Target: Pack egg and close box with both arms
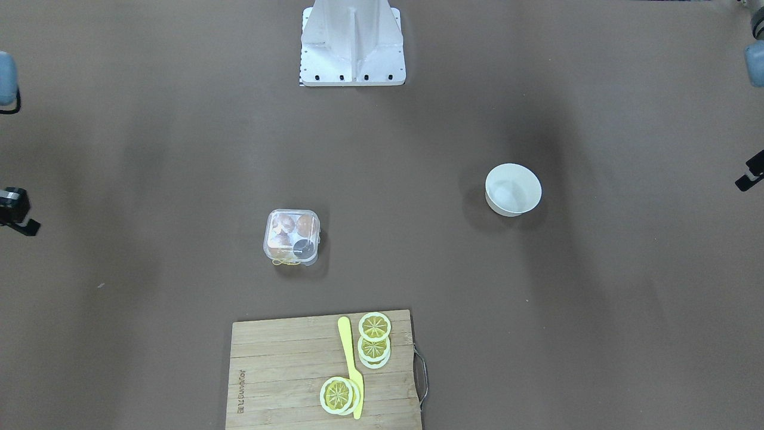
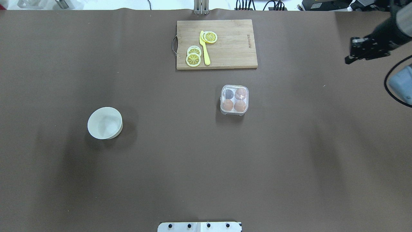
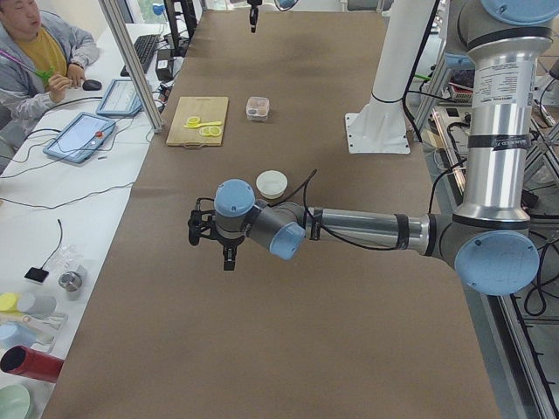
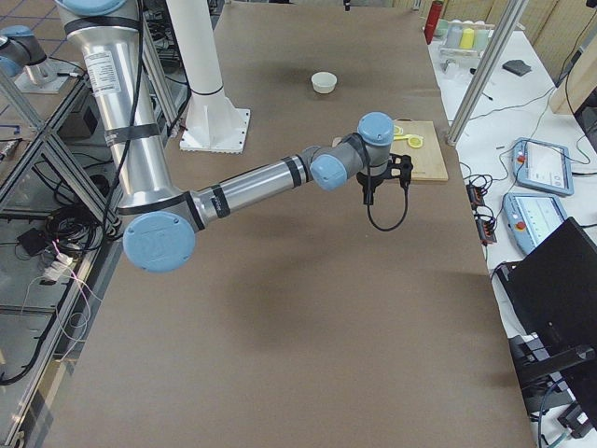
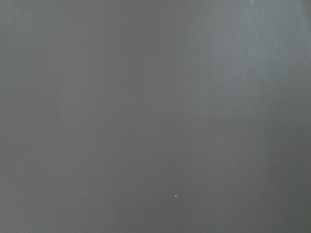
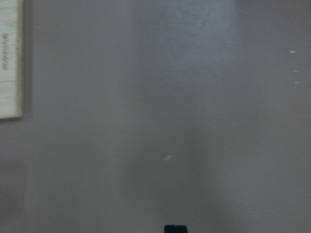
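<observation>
Three eggs (image 2: 228,105) in one box (image 2: 234,99), mid-table

One left gripper (image 3: 225,255) hangs out beyond one white bowl (image 2: 105,123); I cannot tell its opening. One cutting board (image 2: 231,48) bears one yellow knife (image 2: 204,48) and two clusters of lemon slices (image 2: 193,59). The box's lid is down. One right gripper (image 2: 351,56), far right, is shut.

Left pincer (image 3: 225,258), right pincer (image 4: 368,191) hover (left grip unclear, right shut).
</observation>
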`<action>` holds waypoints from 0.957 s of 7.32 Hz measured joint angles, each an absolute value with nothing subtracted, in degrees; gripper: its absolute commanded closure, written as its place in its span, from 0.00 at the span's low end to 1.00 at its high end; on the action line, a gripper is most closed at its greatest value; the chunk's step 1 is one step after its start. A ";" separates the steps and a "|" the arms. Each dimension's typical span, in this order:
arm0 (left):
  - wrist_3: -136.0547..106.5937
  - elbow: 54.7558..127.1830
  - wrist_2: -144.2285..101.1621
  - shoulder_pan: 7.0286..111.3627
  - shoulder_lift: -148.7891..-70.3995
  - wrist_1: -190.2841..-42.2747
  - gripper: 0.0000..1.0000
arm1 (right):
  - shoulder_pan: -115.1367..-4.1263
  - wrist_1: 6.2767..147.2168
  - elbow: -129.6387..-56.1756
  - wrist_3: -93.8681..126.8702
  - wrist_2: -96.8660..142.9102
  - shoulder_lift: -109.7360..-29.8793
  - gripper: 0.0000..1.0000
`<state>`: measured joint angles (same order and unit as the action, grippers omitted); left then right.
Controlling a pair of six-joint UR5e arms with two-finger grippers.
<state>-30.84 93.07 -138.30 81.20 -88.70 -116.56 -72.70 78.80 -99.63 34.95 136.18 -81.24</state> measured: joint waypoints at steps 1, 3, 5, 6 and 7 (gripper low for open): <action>-28.94 93.03 -138.31 81.16 -87.87 -116.20 0.02 | -75.53 82.12 -99.42 25.51 135.57 -84.12 0.25; -23.87 93.00 -138.28 81.23 -87.07 -112.66 0.02 | -80.40 90.72 -98.35 9.30 132.88 -85.71 0.00; -15.24 92.87 -138.00 83.49 -87.02 -103.81 0.02 | -83.28 94.07 -95.72 1.21 130.50 -85.78 0.00; -10.21 93.08 -137.74 85.65 -87.15 -98.82 0.02 | -84.08 94.33 -94.08 -1.15 129.81 -85.76 0.00; -6.38 93.70 -137.46 87.41 -87.38 -93.64 0.02 | -84.63 94.43 -92.60 -3.02 129.54 -85.66 0.00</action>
<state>-6.38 93.70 -137.46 87.41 -87.38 -93.64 -84.63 94.43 -92.60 -3.02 129.54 -85.66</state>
